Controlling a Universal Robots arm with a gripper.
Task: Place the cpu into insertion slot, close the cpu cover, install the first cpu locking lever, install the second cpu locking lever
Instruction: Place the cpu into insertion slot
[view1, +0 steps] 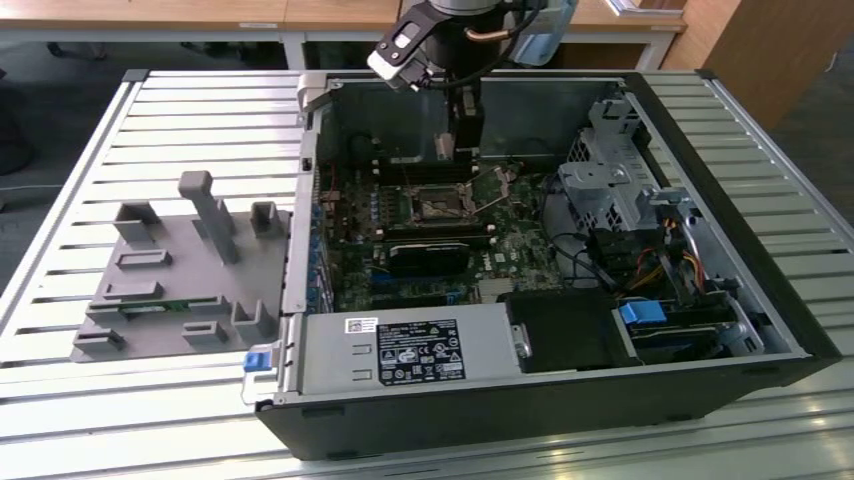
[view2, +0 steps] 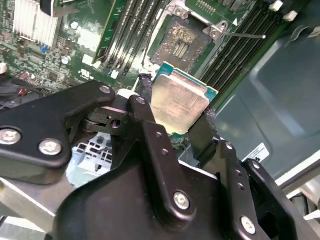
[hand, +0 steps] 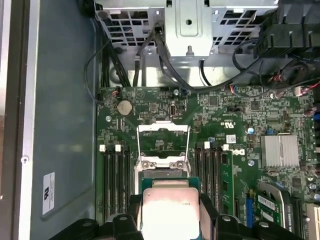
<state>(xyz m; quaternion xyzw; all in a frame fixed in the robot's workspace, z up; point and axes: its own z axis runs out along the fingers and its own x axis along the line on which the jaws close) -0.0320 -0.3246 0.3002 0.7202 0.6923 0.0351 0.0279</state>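
My gripper hangs inside the open computer case, above the motherboard's far side, and is shut on the cpu. The chip's pale metal face shows between the two black fingers in both wrist views, with the cpu held by its edges. The insertion slot, a square socket with a dark centre, lies uncovered just past the chip. In the exterior view the insertion slot sits a little in front of and below the gripper. The cpu cover, a thin metal frame, is swung open.
Memory slots flank the socket. A black block lies close in front of it, and a finned heatsink is off to one side. Cables and a drive cage fill the case's right. A grey fixture stands on the slatted table.
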